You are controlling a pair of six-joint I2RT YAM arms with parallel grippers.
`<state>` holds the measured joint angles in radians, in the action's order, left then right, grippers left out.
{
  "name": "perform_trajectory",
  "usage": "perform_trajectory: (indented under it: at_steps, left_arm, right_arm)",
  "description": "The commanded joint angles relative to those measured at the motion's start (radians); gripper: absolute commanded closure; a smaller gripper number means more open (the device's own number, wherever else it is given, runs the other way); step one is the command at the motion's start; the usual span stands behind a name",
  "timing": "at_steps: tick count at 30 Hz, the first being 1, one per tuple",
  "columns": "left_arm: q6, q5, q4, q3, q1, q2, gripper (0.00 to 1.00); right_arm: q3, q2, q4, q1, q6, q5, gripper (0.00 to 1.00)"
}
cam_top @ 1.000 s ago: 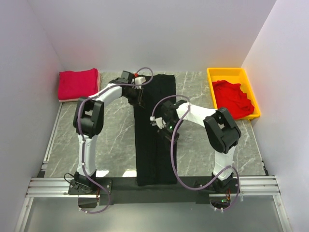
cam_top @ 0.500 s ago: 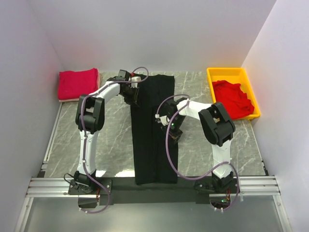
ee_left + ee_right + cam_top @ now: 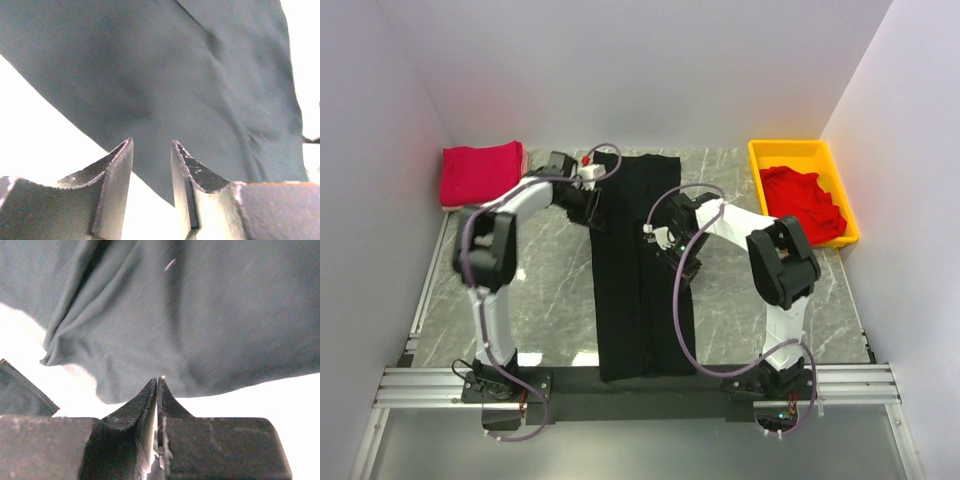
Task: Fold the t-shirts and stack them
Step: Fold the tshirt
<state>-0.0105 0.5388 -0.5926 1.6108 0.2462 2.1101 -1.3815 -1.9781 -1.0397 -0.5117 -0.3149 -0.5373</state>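
The black t-shirt (image 3: 640,290) lies folded into a long narrow strip down the middle of the table. My left gripper (image 3: 590,205) is open and empty at the strip's far left edge; in the left wrist view (image 3: 152,145) the black cloth (image 3: 165,85) lies just beyond the tips. My right gripper (image 3: 665,245) sits over the strip's right half. In the right wrist view (image 3: 157,381) it is shut, its tips at the edge of the black cloth (image 3: 200,315), with no cloth seen between them. A folded pinkish-red t-shirt (image 3: 480,172) lies at the back left.
A yellow tray (image 3: 800,150) at the back right holds crumpled red t-shirts (image 3: 805,205). White walls close in the left, back and right sides. A metal rail (image 3: 640,385) runs along the near edge by the arm bases.
My left gripper has moved left to the black strip's left edge. My right gripper has shifted slightly right and farther back over the strip. The strip's far left edge has moved a little left.
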Motion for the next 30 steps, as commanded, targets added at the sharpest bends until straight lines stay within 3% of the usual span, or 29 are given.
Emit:
perform_trajectory:
  at_steps: [1,5,15,24,30]
  left_arm:
    - [-0.027,0.153,0.12,-0.213,0.002,-0.29,0.58]
    - [-0.153,0.174,0.188,-0.425,0.047,-0.358,0.61]
    - [-0.229,0.102,0.153,-0.526,0.08,-0.251,0.69]
    - [-0.117,-0.005,0.062,-0.525,0.038,-0.259,0.71]
    - [0.034,0.055,-0.019,-0.494,0.027,-0.306,0.68]
  right_arm:
    - [0.067,0.105,-0.042,-0.005,-0.004,-0.058,0.9]
    - [0.162,0.108,0.055,-0.046,0.053,-0.049,0.91]
    - [0.174,-0.011,0.11,-0.065,0.108,-0.018,0.92]
    - [0.182,-0.002,0.135,-0.065,0.105,0.08,0.91]
    - [0.121,0.056,0.041,-0.074,-0.001,0.042,0.88]
